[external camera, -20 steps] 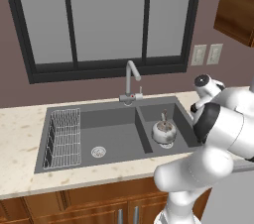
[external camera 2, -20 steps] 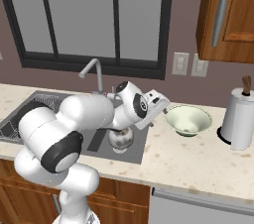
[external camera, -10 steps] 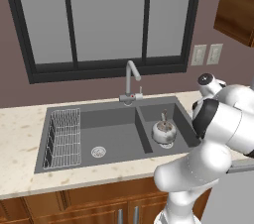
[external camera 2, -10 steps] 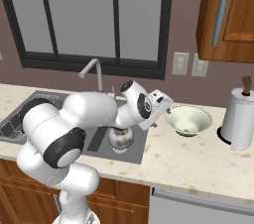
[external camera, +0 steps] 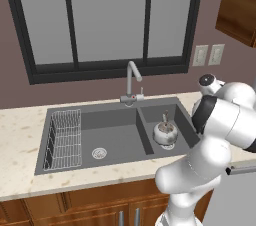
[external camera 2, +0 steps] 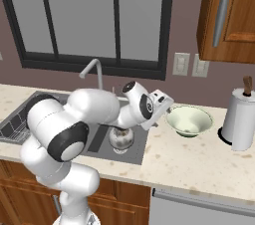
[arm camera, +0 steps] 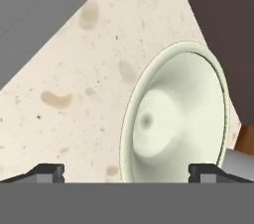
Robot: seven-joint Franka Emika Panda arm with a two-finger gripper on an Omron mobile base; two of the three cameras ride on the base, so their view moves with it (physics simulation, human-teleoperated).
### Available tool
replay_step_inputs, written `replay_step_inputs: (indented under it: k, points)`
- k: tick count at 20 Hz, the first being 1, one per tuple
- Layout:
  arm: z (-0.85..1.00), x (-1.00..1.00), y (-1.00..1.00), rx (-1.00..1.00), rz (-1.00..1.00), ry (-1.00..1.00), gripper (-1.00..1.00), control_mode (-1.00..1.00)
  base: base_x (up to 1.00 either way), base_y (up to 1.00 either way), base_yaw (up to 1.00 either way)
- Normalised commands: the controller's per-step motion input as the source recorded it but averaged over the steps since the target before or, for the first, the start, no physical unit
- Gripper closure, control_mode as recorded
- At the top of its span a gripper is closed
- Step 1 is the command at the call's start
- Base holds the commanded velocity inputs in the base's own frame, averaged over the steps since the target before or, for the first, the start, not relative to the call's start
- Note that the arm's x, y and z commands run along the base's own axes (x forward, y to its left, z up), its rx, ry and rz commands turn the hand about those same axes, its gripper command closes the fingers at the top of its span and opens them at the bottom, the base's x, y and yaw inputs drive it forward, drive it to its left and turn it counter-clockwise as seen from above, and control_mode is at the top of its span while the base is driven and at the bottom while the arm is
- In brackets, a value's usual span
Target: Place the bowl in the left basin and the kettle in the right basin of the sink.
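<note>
Pincer (arm camera: 127,172) released, tips wide apart, nothing between them; in the right base view the pincer (external camera 2: 160,103) sits just left of the bowl (external camera 2: 189,120), above the worktop (external camera 2: 199,164), not touching it. Hand view: the bowl (arm camera: 176,119) lies ahead and to the right of centre, pale greenish inside, nothing in it, resting on speckled cream worktop (arm camera: 74,94) with dark wall behind. Nothing stands between pincer and bowl. Right of the bowl, a white paper towel roll (external camera 2: 241,119) on its holder, well apart. Left of the pincer, the sink (external camera: 45,140): the kettle (external camera: 165,131) sits upright in the right basin (external camera: 182,120), handle up; the left basin (external camera: 115,135) holds the white wire rack (external camera: 65,137) at its left end and a round drain (external camera: 99,153). Chrome faucet (external camera: 131,77) behind the divider. Left base view gives both basins plainly but the arm's bulk hides the bowl; right base view gives the bowl, with the kettle (external camera 2: 121,138) partly behind the arm.
</note>
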Motion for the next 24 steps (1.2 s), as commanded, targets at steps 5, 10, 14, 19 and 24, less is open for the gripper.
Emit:
replay_step_inputs:
  k: [5,10,14,19,24]
  points:
    - [-0.17,0.12,-0.03,0.00,0.07,0.00,-1.00,-1.00,0.00,0.00,0.00]
    - [-0.17,0.08,-0.07,0.00,0.07,0.00,-1.00,-1.00,0.00,0.00,0.00]
    - [-0.10,0.11,-0.11,0.00,0.07,0.00,-1.00,-1.00,0.00,0.00,0.00]
    - [-0.06,0.11,-0.11,0.00,0.06,0.00,-1.00,-1.00,0.00,0.00,0.00]
    - [-0.05,0.10,-0.18,0.00,0.03,0.00,-1.00,-1.00,0.00,0.00,0.00]
